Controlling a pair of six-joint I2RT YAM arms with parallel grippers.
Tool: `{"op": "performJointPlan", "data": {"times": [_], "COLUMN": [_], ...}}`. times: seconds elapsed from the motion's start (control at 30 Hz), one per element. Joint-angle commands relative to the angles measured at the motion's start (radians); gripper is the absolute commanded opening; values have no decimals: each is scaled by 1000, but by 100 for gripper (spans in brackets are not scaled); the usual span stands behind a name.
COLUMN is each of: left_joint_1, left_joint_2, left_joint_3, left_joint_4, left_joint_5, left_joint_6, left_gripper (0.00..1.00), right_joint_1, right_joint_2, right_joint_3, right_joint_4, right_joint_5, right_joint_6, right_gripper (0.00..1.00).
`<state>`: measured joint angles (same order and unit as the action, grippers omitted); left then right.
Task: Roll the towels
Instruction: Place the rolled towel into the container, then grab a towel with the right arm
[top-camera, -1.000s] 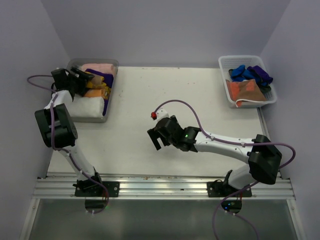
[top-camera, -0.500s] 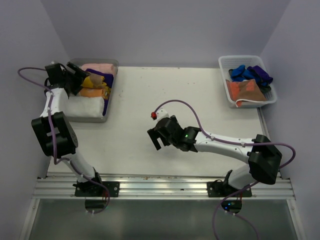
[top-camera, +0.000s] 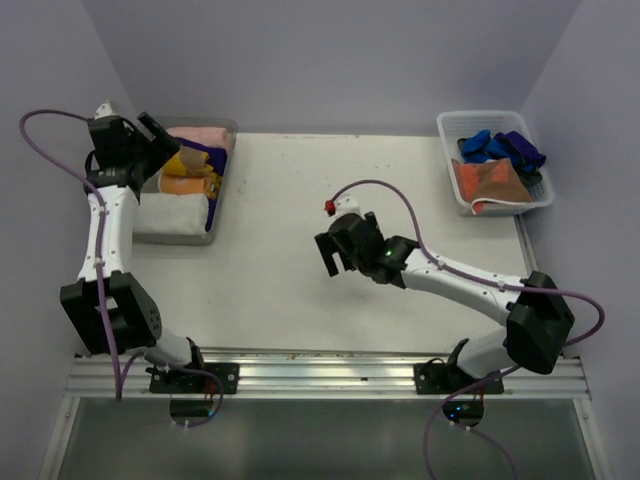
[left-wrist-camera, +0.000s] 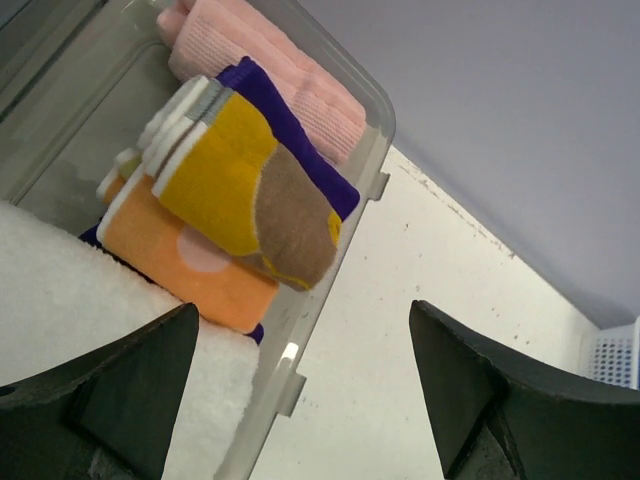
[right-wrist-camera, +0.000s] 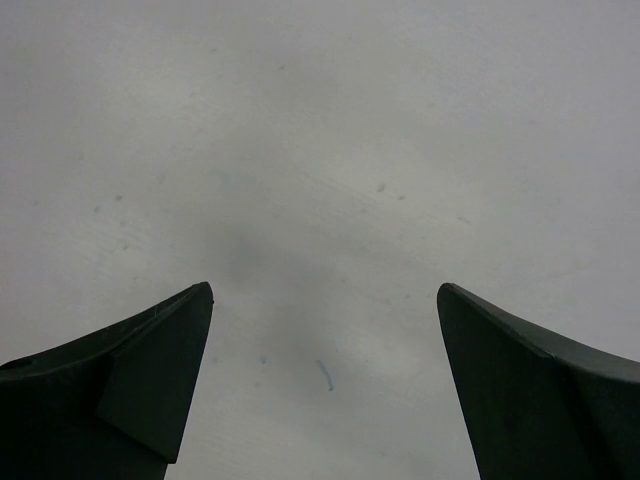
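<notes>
Rolled towels lie in a clear bin (top-camera: 222, 190) at the back left: pink (left-wrist-camera: 270, 70), purple (left-wrist-camera: 305, 150), yellow-and-brown (left-wrist-camera: 250, 190), orange (left-wrist-camera: 190, 265) and white (left-wrist-camera: 60, 310). My left gripper (top-camera: 157, 142) hovers over the bin's left end, open and empty (left-wrist-camera: 300, 400). Unrolled blue towels (top-camera: 495, 145) and an orange-brown one (top-camera: 490, 180) lie in a white basket (top-camera: 545, 200) at the back right. My right gripper (top-camera: 336, 263) is open and empty above the bare table middle (right-wrist-camera: 325, 380).
The bin's rim (left-wrist-camera: 335, 265) runs between my left fingers in the left wrist view. Purple cables loop from both arms. Walls close in at the back and on both sides. The aluminium rail carrying the arm bases (top-camera: 320, 375) runs along the near edge.
My left arm has risen and pulled back to the upper left, away from the towels in the bin. My right gripper has moved right and slightly toward the back.
</notes>
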<state>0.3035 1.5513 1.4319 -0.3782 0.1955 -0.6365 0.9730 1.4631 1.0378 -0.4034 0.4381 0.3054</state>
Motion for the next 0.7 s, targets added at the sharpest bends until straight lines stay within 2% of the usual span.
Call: {"op": "performJointPlan", "data": {"times": [0.0,0.07,0.1,0.2,0.3,0.47,0.6,0.67], "left_joint_1": [-160,-257,-358,-516,-622,-718,-782,-803], "left_joint_2": [-115,-135,-161,-245,-302,-338,-335,-338], "left_joint_3": [-25,-34,-56,-169,-260,-376,-429,-450], "left_joint_4": [-102,-173,-192,-173,-154,-94,-73,-68], "left_joint_5": [-172,-244,-296,-318,-294,-236,-200,-200], "left_joint_6": [138,155,152,121,72,26,11,9], "left_gripper": [89,88,88,88,88,88,88,88], "right_joint_1": [-161,-282,-321,-491,-620,-717,-809,-876], "right_joint_2": [-92,-87,-78,-41,-4,46,146,187], "right_joint_3": [62,114,142,255,339,461,539,573], "right_joint_4": [-38,-69,-90,-155,-169,-216,-275,-298], "right_joint_5": [59,47,62,79,103,275,381,355], "right_joint_6": [-9,-5,17,96,142,120,87,89], "right_gripper": [99,99,99,98,97,98,99,99]}}
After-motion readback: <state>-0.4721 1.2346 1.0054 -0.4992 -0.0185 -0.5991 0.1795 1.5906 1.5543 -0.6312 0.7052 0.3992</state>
